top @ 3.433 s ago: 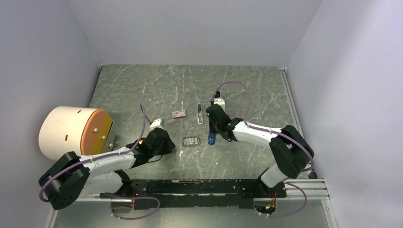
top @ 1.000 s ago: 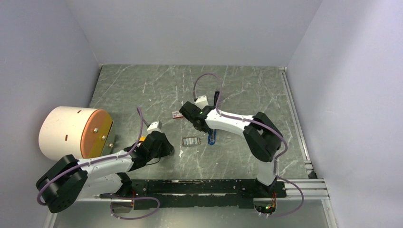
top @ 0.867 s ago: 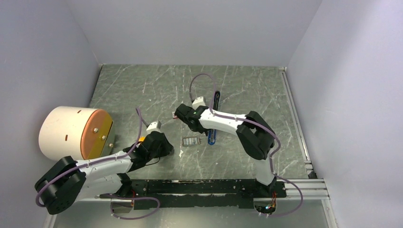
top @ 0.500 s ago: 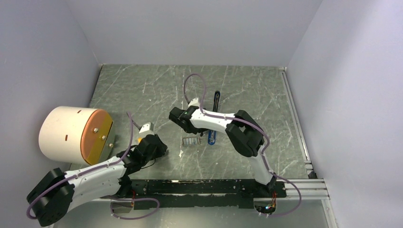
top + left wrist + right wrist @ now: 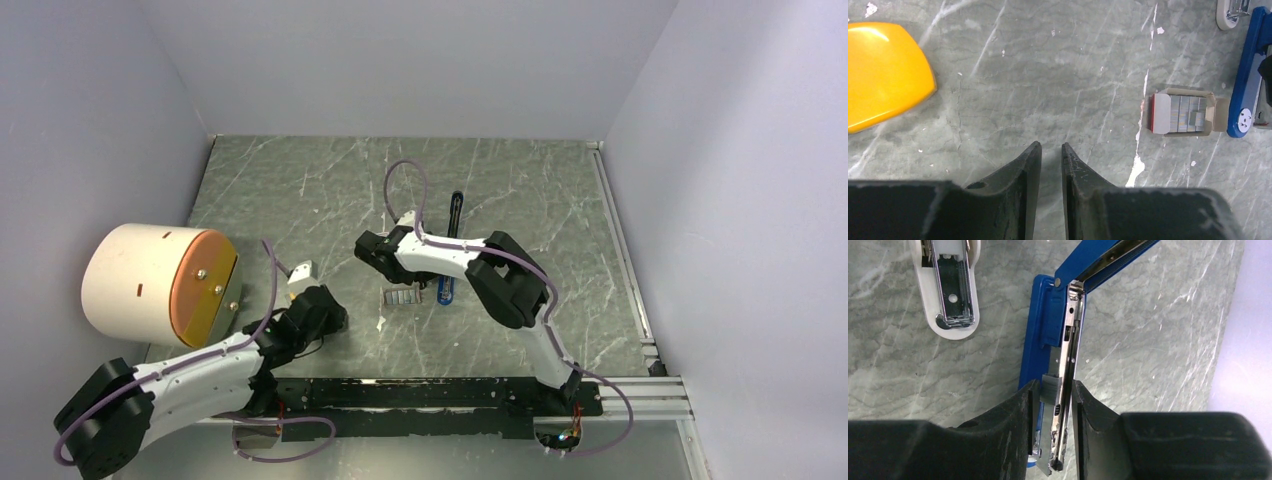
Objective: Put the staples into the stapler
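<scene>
**Item 1, stapler** (image 5: 1040, 340): bright blue, lying flat near the middle of the table (image 5: 300, 190). It is standing open, its lid (image 5: 1108, 252) angling up and away from the base and leaving the metal rail (image 5: 1068, 340) bare. A small grey strip of staples is at that rail.

**Item 2, right gripper** (image 5: 1055, 382): reaching across from the right side and held part open over the stapler's metal rail. One finger is on each side at the level of the strip.

**Item 3, staples** (image 5: 1185, 114): a flat grey block of strips lying side by side in an opened cardboard tray (image 5: 1219, 115) with its flaps folded out. The tray is resting on the table just beside the blue stapler's near end, on its left in the overhead view. Nothing is touching the staples.

**Item 4, left gripper** (image 5: 1051, 146): hanging over bare table, well short of the tray. Its fingers are parted by only a narrow slit and are holding nothing.

**Item 5, yellow block** (image 5: 883, 75): rounded and glossy, lying on the table at the far left of the left wrist view.

**Item 6, pale stapler piece** (image 5: 950, 290): short, white-edged with a metal channel, lying beside the blue stapler and apart from it.

**Item 7, drum** (image 5: 150, 275): a large cream cylinder with an orange face, sitting at the table's left edge
</scene>
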Motion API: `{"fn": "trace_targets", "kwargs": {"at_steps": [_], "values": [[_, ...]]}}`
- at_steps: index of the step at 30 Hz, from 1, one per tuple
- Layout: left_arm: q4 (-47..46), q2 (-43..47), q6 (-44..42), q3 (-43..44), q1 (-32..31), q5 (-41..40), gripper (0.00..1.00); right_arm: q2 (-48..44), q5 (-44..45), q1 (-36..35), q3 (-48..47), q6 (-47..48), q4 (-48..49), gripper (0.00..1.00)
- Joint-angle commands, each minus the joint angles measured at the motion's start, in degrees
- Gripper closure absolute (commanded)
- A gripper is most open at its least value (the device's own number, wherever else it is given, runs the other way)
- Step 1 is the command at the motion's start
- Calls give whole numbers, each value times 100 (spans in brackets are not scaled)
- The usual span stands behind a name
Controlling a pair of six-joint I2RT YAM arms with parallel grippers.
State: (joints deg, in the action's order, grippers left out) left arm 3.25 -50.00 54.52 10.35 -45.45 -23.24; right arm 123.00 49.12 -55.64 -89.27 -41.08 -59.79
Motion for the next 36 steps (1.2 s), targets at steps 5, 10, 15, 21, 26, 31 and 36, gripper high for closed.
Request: {"fn": "trace_targets", "kwargs": {"at_steps": [5, 10, 15, 21, 26, 31, 36], "values": [[-281, -272, -65, -42, 36, 92, 73, 184, 207, -35, -110, 98, 163, 66], [-281, -229, -64, -50, 44, 55, 72, 231, 271, -44, -129, 125, 187, 68], [-282, -229, -65, -59, 42, 48, 72, 307, 441, -97, -236, 113, 94, 72], [-283, -256, -62, -59, 47, 53, 73, 321, 473, -140, -260, 168, 158, 76], [-265, -225, -68, -68, 45, 46, 72, 320, 439, -140, -235, 171, 190, 77], [-270, -221, -82, -77, 45, 50, 72, 371, 482, -134, -283, 95, 91, 76], [-238, -203, -84, -68, 45, 46, 72, 424, 509, -140, -325, 67, 18, 74]]}}
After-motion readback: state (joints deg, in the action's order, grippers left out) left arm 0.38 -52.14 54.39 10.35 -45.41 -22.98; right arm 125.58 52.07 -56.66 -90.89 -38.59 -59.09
